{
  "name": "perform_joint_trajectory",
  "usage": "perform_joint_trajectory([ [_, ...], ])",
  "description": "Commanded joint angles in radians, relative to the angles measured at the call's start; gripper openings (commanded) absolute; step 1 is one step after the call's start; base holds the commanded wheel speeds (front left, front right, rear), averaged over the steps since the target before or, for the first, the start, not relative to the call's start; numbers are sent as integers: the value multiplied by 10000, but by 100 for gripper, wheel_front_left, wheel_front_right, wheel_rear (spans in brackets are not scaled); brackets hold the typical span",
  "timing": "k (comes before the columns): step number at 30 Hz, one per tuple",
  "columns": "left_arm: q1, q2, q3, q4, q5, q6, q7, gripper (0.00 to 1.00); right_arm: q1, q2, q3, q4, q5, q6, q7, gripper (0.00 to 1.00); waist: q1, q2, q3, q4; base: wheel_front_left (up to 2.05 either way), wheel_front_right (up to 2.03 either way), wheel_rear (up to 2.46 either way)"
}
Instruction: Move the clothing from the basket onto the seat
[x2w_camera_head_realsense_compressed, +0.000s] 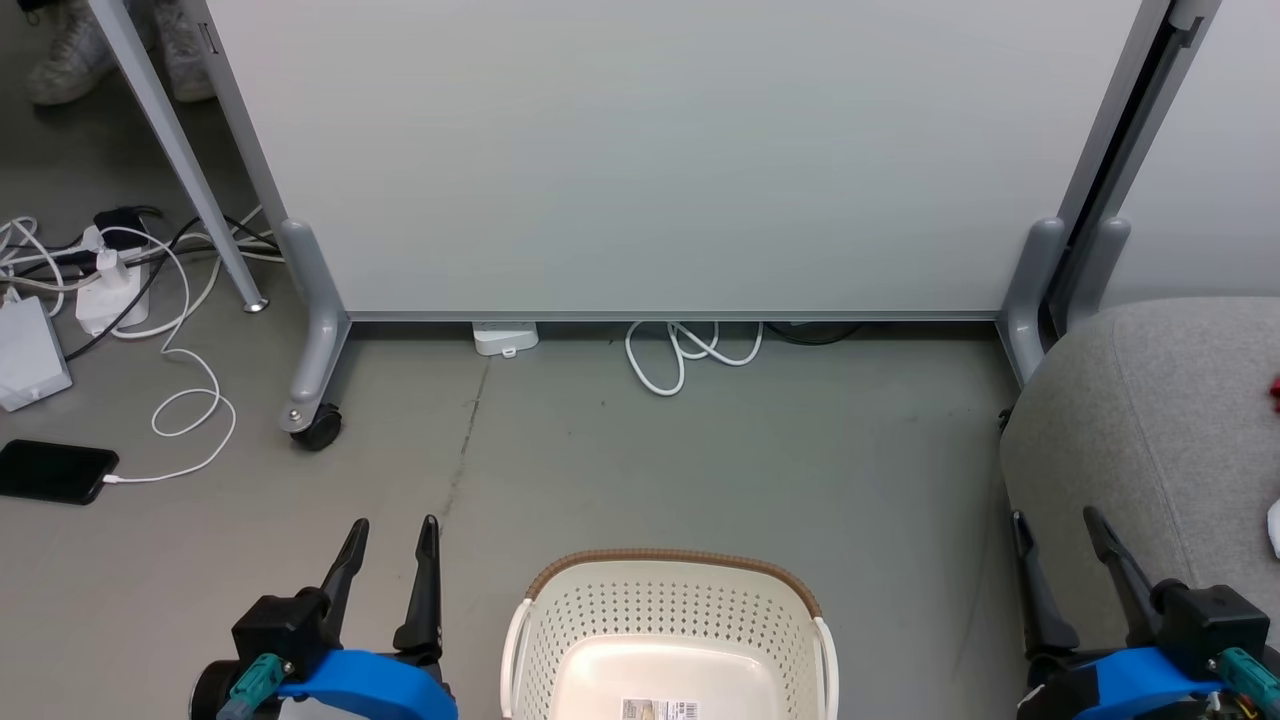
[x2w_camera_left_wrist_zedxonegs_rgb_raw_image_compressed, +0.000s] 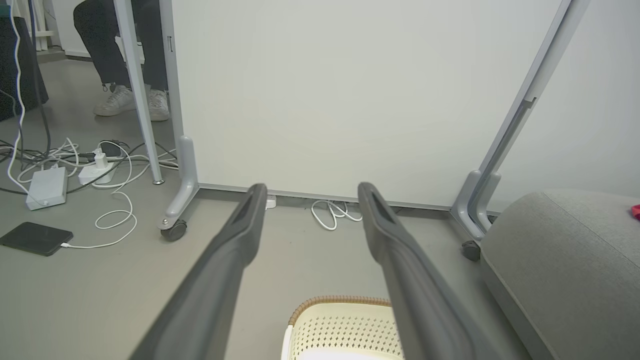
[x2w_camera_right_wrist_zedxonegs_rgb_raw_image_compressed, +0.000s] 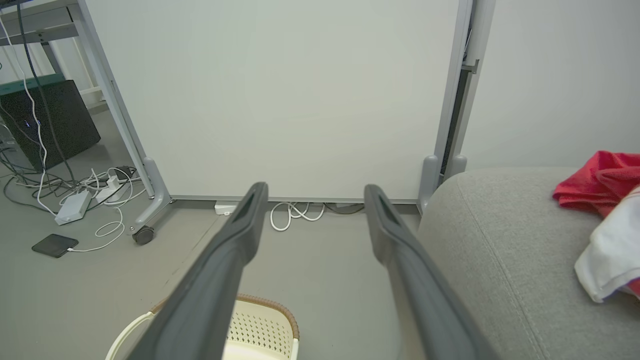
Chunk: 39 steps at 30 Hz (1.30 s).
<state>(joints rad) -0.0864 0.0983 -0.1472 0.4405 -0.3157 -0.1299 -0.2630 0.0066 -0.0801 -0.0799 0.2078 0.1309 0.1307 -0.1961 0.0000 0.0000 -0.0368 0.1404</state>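
seat (x2w_camera_head_realsense_compressed: 1130, 420): we see rounded grey woven upholstery, right | basket (x2w_camera_head_realsense_compressed: 665, 610): cream perforated plastic, brown braided rim, near centre on the floor | clothing (x2w_camera_right_wrist_zedxonegs_rgb_raw_image_compressed: 600, 180): soft red-and-white folds lying on the seat, far right | left gripper (x2w_camera_head_realsense_compressed: 395, 525), right gripper (x2w_camera_head_realsense_compressed: 1055, 516): our long dark fingers spread apart, holding nothing

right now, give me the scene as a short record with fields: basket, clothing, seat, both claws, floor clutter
basket: on the floor between the two claws, bare bottom with a label showing, no clothing seen inside
clothing: red and white fabric lying on the seat, at its far right
seat: grey, to the right of the basket
left claw: open, empty, left of the basket
right claw: open, empty, beside the seat's edge
floor clutter: phone on a charging lead, white cable under the partition
person: shoes behind the partition
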Motion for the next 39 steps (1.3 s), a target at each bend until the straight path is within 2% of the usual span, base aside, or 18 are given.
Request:
perform_joint_trajectory([
  [1,22,61,-53,-35,35,-15,-25,100,69,56,3,-18,-61,1,-3,100,0,0,21,12,0,0,0],
  [3,29,62,-73,-34,14,-15,-25,100,56,64,9,-12,-32,1,-9,100,0,0,41,15,0,0,0],
  [4,19,14,-34,-4,-9,0,3,0,-3,48,15,9,7,0,0,0,0,0,43,13,0,0,0],
  [10,473,-93,10,423,-189,0,119,0,30,138,4,549,206,0,92,0,2,0,50,0,0,0,0],
  [22,321,-155,450,13,-2240,30,718,0,-208,163,-70,531,2559,0,593,0,1,0,79,-136,0,0,0],
  [39,182,-223,928,-516,-4591,101,1383,0,-452,191,-112,479,5251,0,1122,0,1,0,119,-317,0,0,0],
])
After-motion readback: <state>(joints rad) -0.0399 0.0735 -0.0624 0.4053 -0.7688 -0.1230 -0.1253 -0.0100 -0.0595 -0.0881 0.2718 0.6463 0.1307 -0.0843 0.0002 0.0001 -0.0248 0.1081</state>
